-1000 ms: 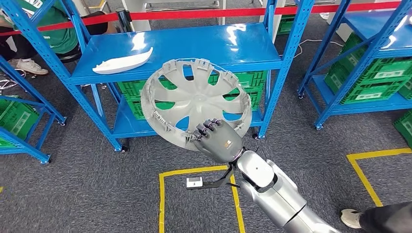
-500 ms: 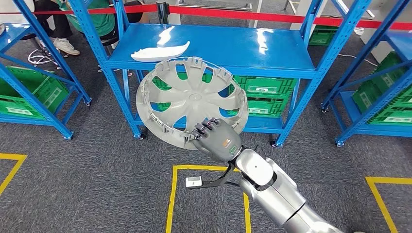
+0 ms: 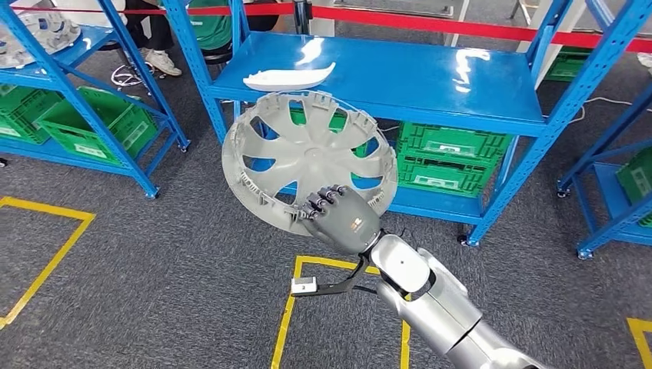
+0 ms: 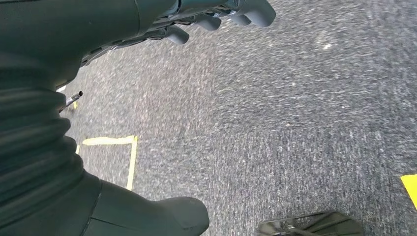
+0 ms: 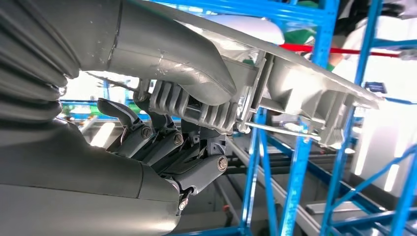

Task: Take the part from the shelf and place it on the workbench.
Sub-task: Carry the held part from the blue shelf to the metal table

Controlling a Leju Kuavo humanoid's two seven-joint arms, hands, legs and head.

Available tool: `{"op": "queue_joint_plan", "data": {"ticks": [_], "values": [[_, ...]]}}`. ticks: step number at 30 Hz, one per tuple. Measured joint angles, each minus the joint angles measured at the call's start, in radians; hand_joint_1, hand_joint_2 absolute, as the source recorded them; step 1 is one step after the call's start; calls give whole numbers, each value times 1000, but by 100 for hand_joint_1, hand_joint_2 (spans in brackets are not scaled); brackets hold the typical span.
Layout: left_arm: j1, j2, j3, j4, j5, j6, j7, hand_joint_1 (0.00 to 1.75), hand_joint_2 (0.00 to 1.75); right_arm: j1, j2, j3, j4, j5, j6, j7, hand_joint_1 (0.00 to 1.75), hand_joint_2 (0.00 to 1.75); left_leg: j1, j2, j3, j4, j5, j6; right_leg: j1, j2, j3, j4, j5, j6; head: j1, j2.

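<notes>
Now the right robot hand reaches forward on its raised silver arm, gripping the grey wheel cover by its lower rim, tilted in the air before the blue shelf. Since a second ago the whole view has swung; the grip looks unchanged. The left robot hand hangs over carpet, fingers apart, holding nothing.

Right arm extended forward and up from lower right, silver, wrist raised. Right hand grips the rim of the wheel cover, thumb opposing fingers. Left hand hangs floorward, fingers loosely apart, holding nothing
</notes>
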Motion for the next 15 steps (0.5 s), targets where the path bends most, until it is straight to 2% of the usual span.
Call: {"op": "queue_joint_plan", "data": {"ticks": [1, 2, 3, 5, 6, 7, 9, 10, 11, 12, 14, 15], "values": [[1, 0, 0, 0, 0, 1, -1, 0, 175, 3, -2, 0, 0, 1, 0, 1, 175, 175, 0, 3, -10, 30, -6, 0, 1, -13, -1, 1, 0, 0, 0, 0], [2, 0, 0, 0, 0, 3, -1, 0, 175, 6, -4, 0, 0, 1, 0, 2, 175, 175, 0, 5, -2, 24, 5, 1, 3, -25, -2, 2, 0, -1, 0, 0], [3, 1, 0, 0, 1, 6, -2, 0, 175, 8, -5, 0, 0, 2, 0, 3, 175, 175, -1, 11, 27, -21, 32, 5, 4, -37, -2, 2, -1, 0, 0, 0], [4, 1, 0, 0, 7, 16, 2, 0, 175, 9, -2, 0, 0, 7, 0, 4, 175, 175, -8, 48, 101, -156, 78, 16, 8, -57, -1, 5, -3, 3, 0, 0], [3, 1, 0, 0, 10, 24, 6, 0, 175, 10, 1, 1, 0, 12, -1, 4, 175, 175, -13, 62, 125, -203, 89, 24, 11, -66, -1, 5, -3, 7, 0, 0], [3, 2, 1, 0, 11, 32, 12, 0, 175, 11, 6, 2, 0, 17, -1, 4, 175, 175, -17, 69, 135, -226, 91, 31, 14, -74, -1, 5, -3, 11, 1, 0], [6, 2, 1, 0, 9, 44, 26, 0, 175, 14, 17, 5, 0, 26, -1, 4, 175, 175, -18, 50, 132, -231, 95, 42, 16, -93, 0, 3, -1, 21, 1, 0], [9, 1, 1, 0, 8, 47, 33, 0, 175, 17, 22, 7, -1, 30, -1, 4, 175, 175, -16, 40, 131, -233, 99, 48, 14, -93, 0, 5, -4, 27, 1, 0], [11, 1, 1, 0, 9, 48, 37, 0, 175, 20, 26, 10, -2, 32, -1, 4, 175, 175, -13, 29, 131, -237, 103, 54, 12, -78, -4, 16, -14, 33, 1, 0], [11, 1, 2, 0, 10, 48, 40, 0, 175, 22, 29, 12, -3, 34, 0, 4, 175, 175, -10, 19, 130, -240, 108, 60, 10, -53, -16, 46, -35, 39, 2, 0], [10, 0, 2, 0, 11, 44, 39, 0, 175, 28, 31, 17, -5, 37, 0, 4, 175, 175, -7, -3, 126, -240, 114, 67, 5, 2, -70, 164, -99, 48, 3, 0], [10, 0, 2, 0, 11, 41, 36, 0, 175, 31, 31, 19, -5, 39, 1, 4, 175, 175, -7, -15, 122, -238, 115, 68, 5, 13, -101, 229, -125, 50, 4, 0]]}}
